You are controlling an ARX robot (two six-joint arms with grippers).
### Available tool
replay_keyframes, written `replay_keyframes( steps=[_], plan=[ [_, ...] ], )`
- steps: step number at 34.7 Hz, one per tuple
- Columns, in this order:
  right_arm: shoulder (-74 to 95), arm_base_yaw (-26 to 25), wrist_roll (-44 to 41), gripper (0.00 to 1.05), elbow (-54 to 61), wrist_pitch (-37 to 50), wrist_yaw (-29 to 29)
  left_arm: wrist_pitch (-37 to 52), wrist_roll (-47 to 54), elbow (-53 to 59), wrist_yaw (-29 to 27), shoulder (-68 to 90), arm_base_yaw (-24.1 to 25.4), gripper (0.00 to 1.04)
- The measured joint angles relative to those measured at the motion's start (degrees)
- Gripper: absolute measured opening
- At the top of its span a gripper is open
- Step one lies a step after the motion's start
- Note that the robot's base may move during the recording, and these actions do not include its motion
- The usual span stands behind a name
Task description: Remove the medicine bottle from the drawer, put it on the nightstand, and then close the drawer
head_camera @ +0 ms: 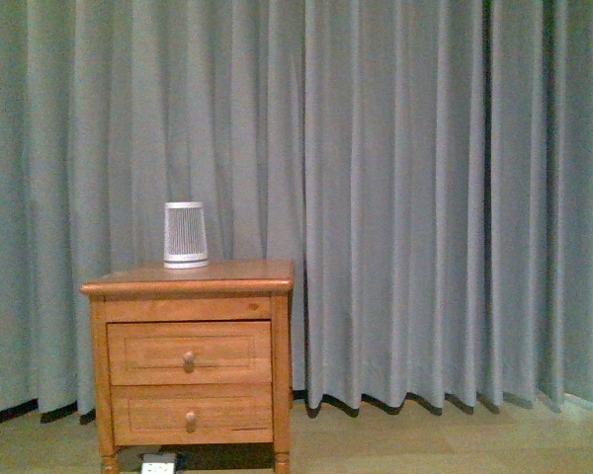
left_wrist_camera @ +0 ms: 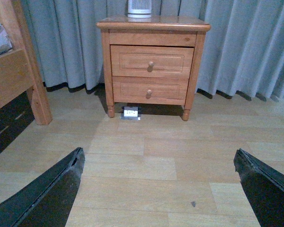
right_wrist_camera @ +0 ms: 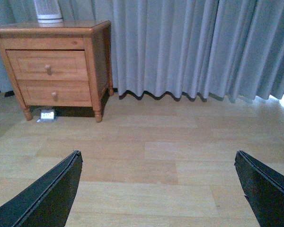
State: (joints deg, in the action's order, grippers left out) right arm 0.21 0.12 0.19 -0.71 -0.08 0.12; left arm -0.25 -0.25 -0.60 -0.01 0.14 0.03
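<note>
The orange-brown nightstand (head_camera: 188, 286) stands at the lower left of the front view, against a grey curtain. Its upper drawer (head_camera: 189, 353) is shut, with one round knob (head_camera: 188, 361) at its middle. The medicine bottle is hidden. Both wrist views also take in the nightstand (left_wrist_camera: 153, 23) (right_wrist_camera: 52, 29) and the drawer (left_wrist_camera: 151, 61) (right_wrist_camera: 47, 65) from some way back over the floor. My left gripper (left_wrist_camera: 158, 158) and right gripper (right_wrist_camera: 158, 158) are open, well short of the cabinet, with only floor between their black fingers (left_wrist_camera: 52, 194) (right_wrist_camera: 49, 196).
A tall ribbed white-grey cylinder (head_camera: 185, 235) stands on the nightstand's top. The lower drawer (head_camera: 191, 415) is shut too. A white socket block (left_wrist_camera: 130, 113) lies on the floor under the cabinet. A wooden bed frame (left_wrist_camera: 14, 80) shows beside the left arm. Wooden floor (right_wrist_camera: 156, 142) lies between arms and cabinet.
</note>
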Motion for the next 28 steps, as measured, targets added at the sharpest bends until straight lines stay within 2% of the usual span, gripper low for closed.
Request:
replay_keyframes(
  steps=[28],
  plan=[
    [0.0, 0.0, 0.0, 0.98, 0.0, 0.0, 0.0, 0.0, 0.0, 0.0, 0.0, 0.0, 0.0, 0.98]
  ],
)
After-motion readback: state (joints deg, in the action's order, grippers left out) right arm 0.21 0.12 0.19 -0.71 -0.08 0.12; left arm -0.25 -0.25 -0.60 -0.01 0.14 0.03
